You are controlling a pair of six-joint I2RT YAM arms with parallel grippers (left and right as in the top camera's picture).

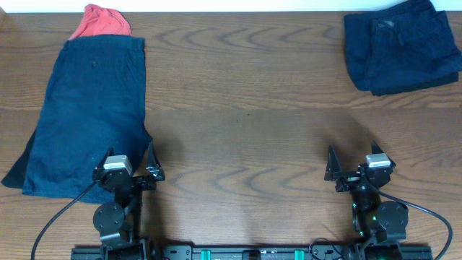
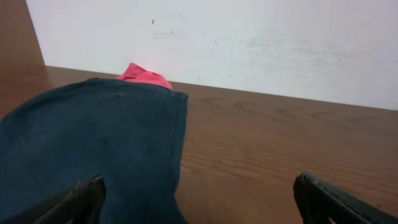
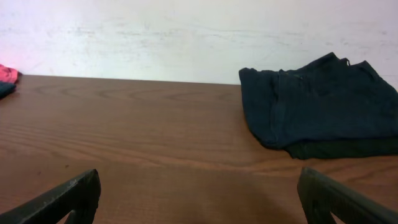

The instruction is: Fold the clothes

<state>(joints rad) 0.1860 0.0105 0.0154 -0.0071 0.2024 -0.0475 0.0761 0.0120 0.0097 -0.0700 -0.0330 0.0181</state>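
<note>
Shorts (image 1: 86, 115) lie flat left — folded pair (image 1: 401, 47) far right, table (image 1: 245, 108) between.

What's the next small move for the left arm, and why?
Probably reach the left gripper forward to the near edge of the navy shorts and take hold. Its jaws are open and empty by that hem, the shorts lie folded only in half, and the dark pile at the far right already looks folded.
</note>
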